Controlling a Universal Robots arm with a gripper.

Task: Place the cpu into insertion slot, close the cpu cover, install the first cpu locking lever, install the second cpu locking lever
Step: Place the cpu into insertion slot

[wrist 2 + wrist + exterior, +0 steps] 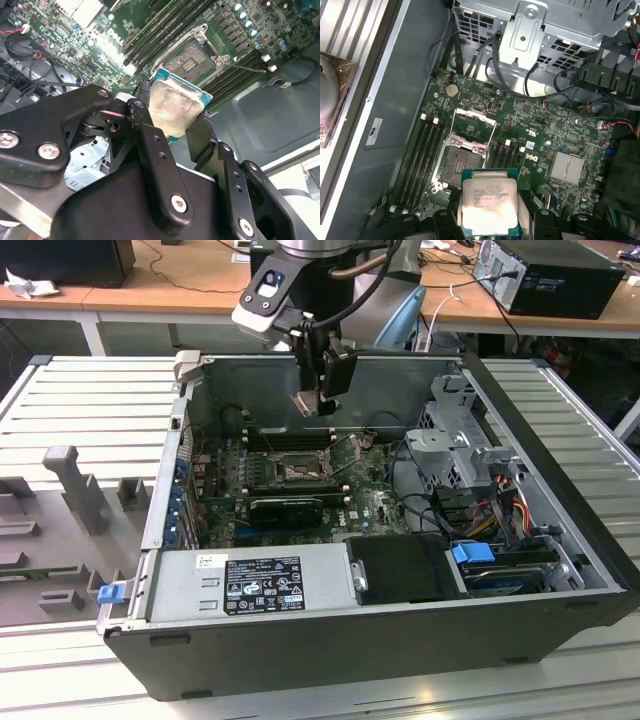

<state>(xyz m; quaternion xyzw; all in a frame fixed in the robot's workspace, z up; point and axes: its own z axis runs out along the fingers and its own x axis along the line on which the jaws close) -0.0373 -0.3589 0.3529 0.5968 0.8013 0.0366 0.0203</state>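
Black pincer (318,400) is clamped on the cpu (304,404), one finger on each of two opposite chip edges. The chip hangs in the air over the motherboard (370,500), apart from the insertion slot (300,470).

Surface/room: open computer case (300,640) lies on its side on a ribbed grey table (90,410). A grey fixture (75,490) stands on the table at the exterior view's left. Wooden desks (150,290) run along the far side, and a second black computer (550,275) sits on them at the exterior view's far right.

View differences:
- Exterior view gives the height of the pincer above the board and shows the case's far wall close behind it.
- Second wrist view shows the fingers (150,145) closed on the cpu (175,107), its pale metal face tilted, with the insertion slot (192,56) bare beyond it.
- First wrist view shows the cpu (489,200) face-on just beside the insertion slot (461,162). The cpu cover (474,116) is hinged open on the slot's side toward the drive cage (530,30).

Edges/clearance: memory slots (422,155) flank the socket on two sides. Black cables (470,65) loop between the board and the cage, away from the socket. Air above the socket is open.
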